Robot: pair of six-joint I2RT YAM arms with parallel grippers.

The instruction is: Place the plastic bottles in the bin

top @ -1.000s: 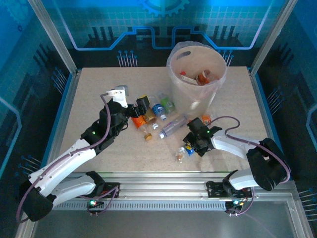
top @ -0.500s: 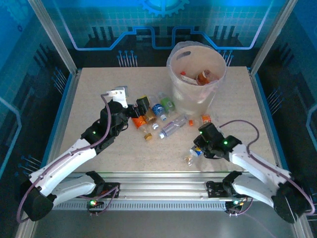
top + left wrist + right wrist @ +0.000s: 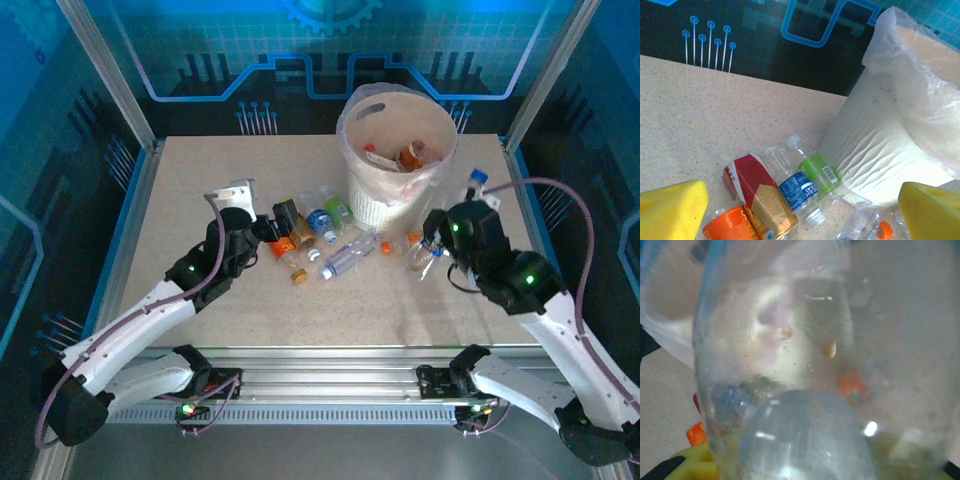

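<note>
While the right gripper [image 3: 440,243] has a clear bottle [image 3: 426,260] pinched between its fingers, just outside the right wall of the bin [image 3: 372,205], the risk I see is in the carry. Too low a lift would knock the bottle against the ribbed side or snag the bag liner, and the thin, slippery plastic could squirm out of the grip. The bottle seems to hang from the jaws with its long axis slanting down toward the table [image 3: 200,180], though I cannot tell which end is the cap. The left gripper [image 3: 277,224] hovers spread wide and empty over the heap of bottles [image 3: 325,245] lying left of the bin
</note>
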